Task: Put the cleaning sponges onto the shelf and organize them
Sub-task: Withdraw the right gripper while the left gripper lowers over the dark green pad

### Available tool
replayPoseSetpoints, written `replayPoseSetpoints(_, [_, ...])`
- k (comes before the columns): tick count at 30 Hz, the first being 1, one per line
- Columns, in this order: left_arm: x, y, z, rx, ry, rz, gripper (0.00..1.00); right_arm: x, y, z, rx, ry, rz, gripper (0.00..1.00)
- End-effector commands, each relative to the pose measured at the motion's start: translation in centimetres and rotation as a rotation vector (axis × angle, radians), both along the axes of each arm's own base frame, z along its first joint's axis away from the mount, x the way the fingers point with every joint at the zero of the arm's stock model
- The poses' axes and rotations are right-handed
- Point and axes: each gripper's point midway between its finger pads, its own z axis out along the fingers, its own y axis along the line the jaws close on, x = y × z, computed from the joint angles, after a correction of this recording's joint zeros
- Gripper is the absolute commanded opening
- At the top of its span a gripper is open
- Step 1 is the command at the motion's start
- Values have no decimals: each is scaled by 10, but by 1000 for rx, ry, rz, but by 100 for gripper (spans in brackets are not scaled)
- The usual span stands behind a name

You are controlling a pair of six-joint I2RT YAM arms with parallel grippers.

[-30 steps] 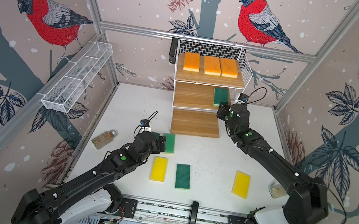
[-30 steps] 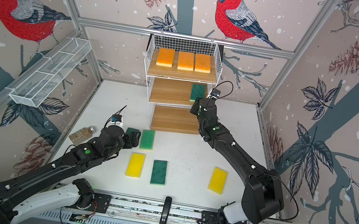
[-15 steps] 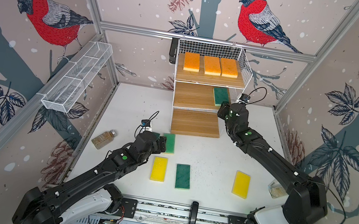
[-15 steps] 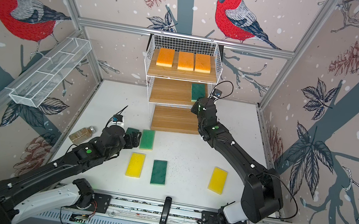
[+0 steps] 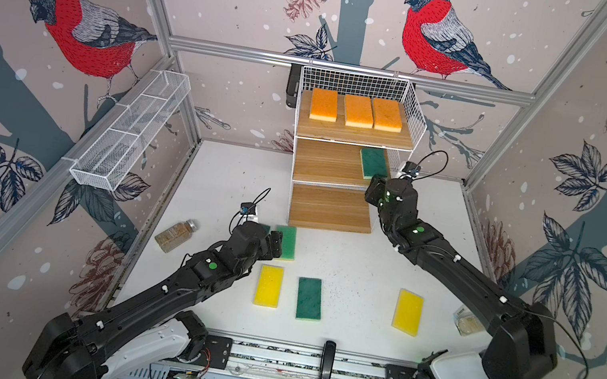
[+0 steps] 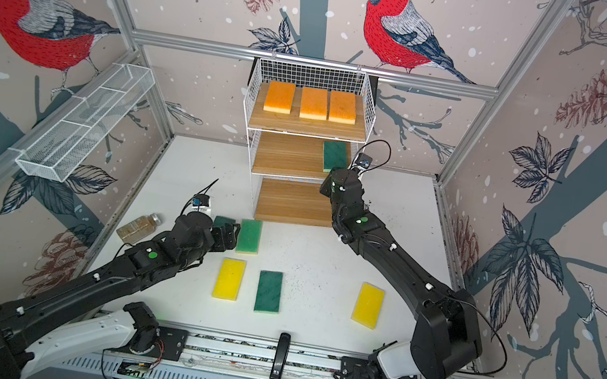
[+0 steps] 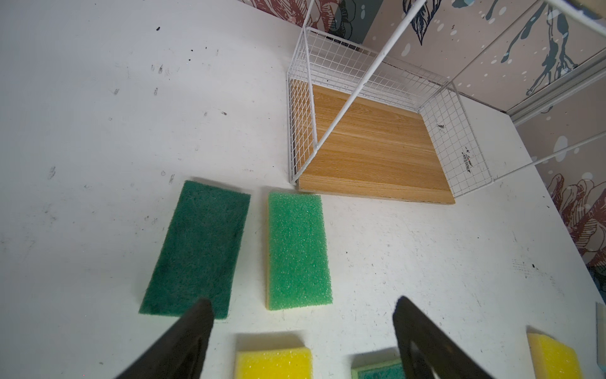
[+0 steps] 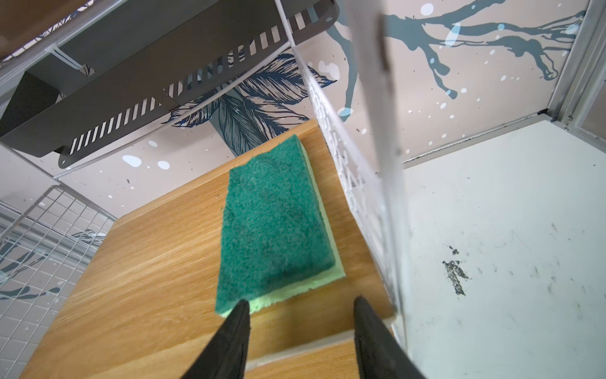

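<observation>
The shelf (image 5: 345, 132) holds three orange sponges (image 5: 358, 111) on its top board. A dark green sponge (image 8: 275, 223) lies flat on the right end of the middle board (image 8: 147, 279). My right gripper (image 8: 300, 306) stands open just in front of it, and one fingertip (image 8: 241, 310) touches its near corner. My left gripper (image 7: 303, 311) hangs open and empty over the table. Just ahead of it lie a dark green sponge (image 7: 200, 249) and a light green sponge (image 7: 296, 249). Nearer the front lie a yellow sponge (image 5: 268, 285), a green one (image 5: 309, 298) and another yellow one (image 5: 407, 312).
A brownish glass jar (image 5: 175, 234) lies left of my left arm and a small jar (image 5: 466, 319) sits by my right arm's base. A white mesh tray (image 5: 130, 134) hangs on the left wall. The bottom board (image 7: 377, 154) is bare.
My right gripper is still by the dark green sponge, which still rests on the middle board. The left arm has hardly moved.
</observation>
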Motion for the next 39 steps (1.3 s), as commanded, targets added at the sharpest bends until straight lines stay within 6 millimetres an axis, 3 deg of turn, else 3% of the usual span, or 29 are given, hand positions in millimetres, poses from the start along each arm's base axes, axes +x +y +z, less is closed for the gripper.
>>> replayPoseSetpoints(1, [2,-3,5,-17,-14,-7,87,-9,-4,1,-24,5,-9,57])
replayPoseSetpoints(9, [-3,-4,1,-5,12,-29,87,-33,-1,5,-50,1,48,65])
replayPoseSetpoints(19, [-7,2,-19,58,86,-16,89,-58,-13,-24,-123,65,105,76])
replayPoseSetpoints(20, [-8,3,-22,66,96,-15,89,-63,-15,-20,-120,54,114,77])
replayPoseSetpoints(26, [-11,3,-44,93,153,-15,91,-71,-28,-46,-153,108,132,81])
replayPoseSetpoints(32, [-10,17,-56,138,166,53,95,-75,-37,-74,-132,166,158,84])
replayPoseSetpoints(39, [-10,41,-73,240,217,153,97,-75,-35,-101,-106,223,205,87])
